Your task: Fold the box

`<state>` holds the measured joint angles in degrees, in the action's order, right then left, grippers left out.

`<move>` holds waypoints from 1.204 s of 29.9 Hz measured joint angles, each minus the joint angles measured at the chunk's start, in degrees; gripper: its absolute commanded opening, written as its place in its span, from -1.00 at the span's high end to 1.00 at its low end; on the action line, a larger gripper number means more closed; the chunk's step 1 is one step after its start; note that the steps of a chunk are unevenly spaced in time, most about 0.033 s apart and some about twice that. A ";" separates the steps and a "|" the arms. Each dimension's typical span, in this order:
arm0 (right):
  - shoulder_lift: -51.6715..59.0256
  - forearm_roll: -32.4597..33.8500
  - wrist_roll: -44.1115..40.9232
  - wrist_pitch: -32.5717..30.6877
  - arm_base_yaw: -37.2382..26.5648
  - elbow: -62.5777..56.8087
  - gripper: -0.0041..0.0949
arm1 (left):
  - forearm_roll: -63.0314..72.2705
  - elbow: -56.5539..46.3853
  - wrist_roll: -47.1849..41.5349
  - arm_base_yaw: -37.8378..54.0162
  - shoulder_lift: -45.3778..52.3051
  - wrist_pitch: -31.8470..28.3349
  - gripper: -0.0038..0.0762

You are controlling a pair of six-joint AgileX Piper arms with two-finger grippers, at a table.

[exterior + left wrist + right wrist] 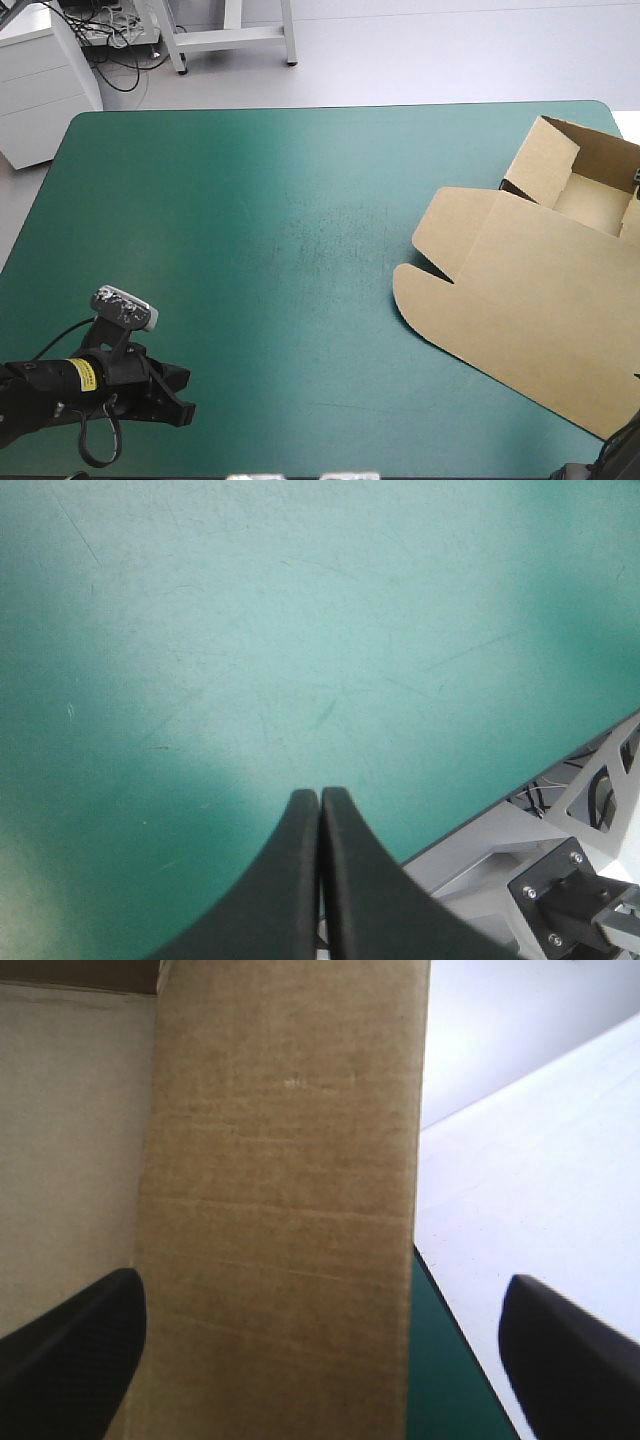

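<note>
1. Two grippers, only one engaged. The left gripper (172, 398) hovers near the table's 8 o'clock corner. Its black fingers are pressed together on nothing, over the bare teal-green cover (250, 220) and well apart from the box (500, 260).
2. The right gripper (322, 1285) has its fingers spread wide and holds nothing. A broad strip of brown board runs between them, but which panel it is cannot be told.
3. The box sits at 3 o'clock. Its lid (520, 310) lies flat on the nearer side, and its tray (590, 200), walls raised, lies toward 2 o'clock by the far right corner.
4. The step in hand looks like taking hold of that strip. Centre it, pinch squarely, then swing it about its scored crease rather than pulling. Nothing braces the box, and the table's edge lies just beside it, so a drag could slide it off.
5. The board is matte and stiff with faint ribs across it, so it is likely to bend cleanly only at the scores. The lid has rounded corners and small notches. The cover is smooth and finely scratched, and probably gives little grip.
</note>
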<state>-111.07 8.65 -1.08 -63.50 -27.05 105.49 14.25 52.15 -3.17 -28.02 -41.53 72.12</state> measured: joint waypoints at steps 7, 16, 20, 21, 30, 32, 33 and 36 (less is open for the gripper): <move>0.06 0.40 0.39 -2.29 -0.05 0.00 -0.93 | 0.00 0.00 0.00 0.00 0.00 0.00 0.98; 4.31 0.07 3.14 -3.06 -0.05 0.00 0.96 | 0.65 0.00 0.00 0.00 0.00 0.00 0.98; 6.77 -1.47 3.25 -3.06 -0.05 0.00 0.96 | 0.59 0.00 0.00 0.00 0.00 0.00 0.98; 7.27 -1.87 3.25 -3.06 -0.05 0.00 0.96 | 0.54 0.00 0.00 0.00 0.00 0.00 0.98; 10.41 -12.84 8.57 -7.06 -0.05 0.00 0.96 | 1.10 0.00 0.00 0.00 0.00 0.00 0.98; 11.66 -16.39 10.15 -7.64 -0.05 0.00 0.96 | -0.50 0.00 0.00 0.00 0.00 0.00 0.98; 12.60 -18.19 10.67 -7.69 0.01 0.00 0.96 | -2.02 0.00 0.00 0.00 0.00 0.00 0.98; 16.37 -20.72 11.32 -7.64 1.12 -1.34 0.96 | -7.84 0.00 -0.81 0.00 0.00 0.00 0.98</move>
<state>-94.69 -12.07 10.25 -71.14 -25.93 104.16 6.41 52.15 -3.97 -28.02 -41.53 72.12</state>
